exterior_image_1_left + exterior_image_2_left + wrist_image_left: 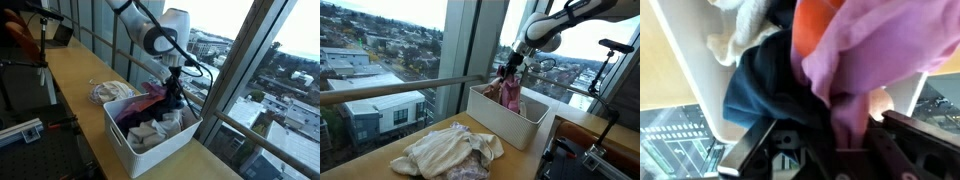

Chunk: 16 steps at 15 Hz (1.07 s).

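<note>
In an exterior view, we see the robot arm bent over a white bin (150, 152) that stands on a long wooden bench (75, 75) beside tall windows. The claw (175, 88) hangs just above the bin, with a pink cloth (150, 98) trailing from it onto the other clothes inside. A pale heap of clothes (108, 92) lies on the bench just beside the bin.

In an exterior view from the bench's far end, the claw (510, 68) is above the bin (505, 122). The pink cloth (510, 96) hangs straight down from it, with its lower end hidden behind the bin wall. The heap of clothes (450, 152) lies in the foreground.

In the wrist view, the claw (840, 128) is pressed together, pinching a fold of the pink cloth (880, 50) and a dark blue garment (770, 85). Below lies an orange one (815, 20).

We judge the step in hand to be drawing the pink cloth and the dark blue garment up out of the bin. The next move calls for a firm pinch and a straight lift, high enough for the hanging end to clear the bin's rim without dragging other clothes along.
</note>
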### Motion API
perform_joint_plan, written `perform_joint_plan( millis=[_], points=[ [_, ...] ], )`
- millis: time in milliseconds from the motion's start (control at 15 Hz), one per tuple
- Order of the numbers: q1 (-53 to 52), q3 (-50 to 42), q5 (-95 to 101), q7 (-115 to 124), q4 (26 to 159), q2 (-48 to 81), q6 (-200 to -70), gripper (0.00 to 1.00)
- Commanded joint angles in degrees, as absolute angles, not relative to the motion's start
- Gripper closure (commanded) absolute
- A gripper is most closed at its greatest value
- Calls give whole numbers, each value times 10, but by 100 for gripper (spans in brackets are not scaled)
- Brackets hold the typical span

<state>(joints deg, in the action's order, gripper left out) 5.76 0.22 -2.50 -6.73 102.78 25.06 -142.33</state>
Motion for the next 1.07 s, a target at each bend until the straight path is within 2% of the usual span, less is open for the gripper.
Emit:
perform_joint_plan(
  millis=[0,600,1000],
  points=[
    [45,1,-24,-56,1057,149,-1414,95],
    [-34,35,33,-59,1004,4,-1405,95],
    [-92,96,99,-39,905,-21,-1359,95]
  ],
)
